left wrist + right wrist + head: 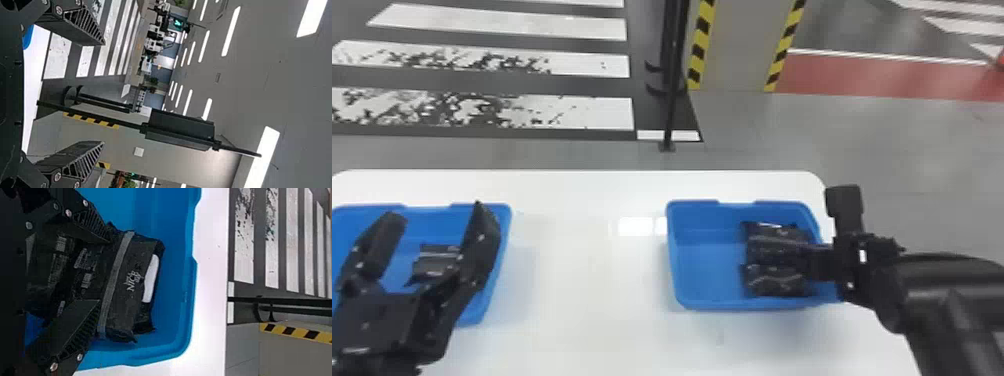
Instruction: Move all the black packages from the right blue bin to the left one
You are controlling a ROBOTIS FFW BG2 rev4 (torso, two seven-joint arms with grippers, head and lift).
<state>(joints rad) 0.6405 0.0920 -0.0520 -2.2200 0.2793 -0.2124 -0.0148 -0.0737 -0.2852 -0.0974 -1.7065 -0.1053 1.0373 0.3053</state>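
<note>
So the black packages are flat, soft-looking rectangles in crinkly, slightly shiny wrap. The top black package (125, 286) in the right wrist view has a grey strip running across it, pale lettering beside that and a white patch along one edge.

Most of the stuff I can make out is in the right blue plastic bin (707, 270), bunched toward its right-hand end in the head view. The left blue plastic bin (432, 215) has a dark package (434, 262) lying inside. Both bins sit on a white round-cornered table (592, 275).

The black two-fingered right gripper (822, 262) is at the right bin's packages, jaws part-way open with the top one beyond and between the tips. Can't tell if the pads touch it. The matching left gripper (102, 94) has its jaws spread wide with nothing in them, over the left bin in the head view.

Hard to make out: the right gripper covers part of the pile, and the packages overlap, so their edges blur together. The left gripper partly hides the one in the left bin, and that bin is cut off at the head view's left edge.

Count: two bins, two grippers, one table, at least two packages right, at least one left.
</note>
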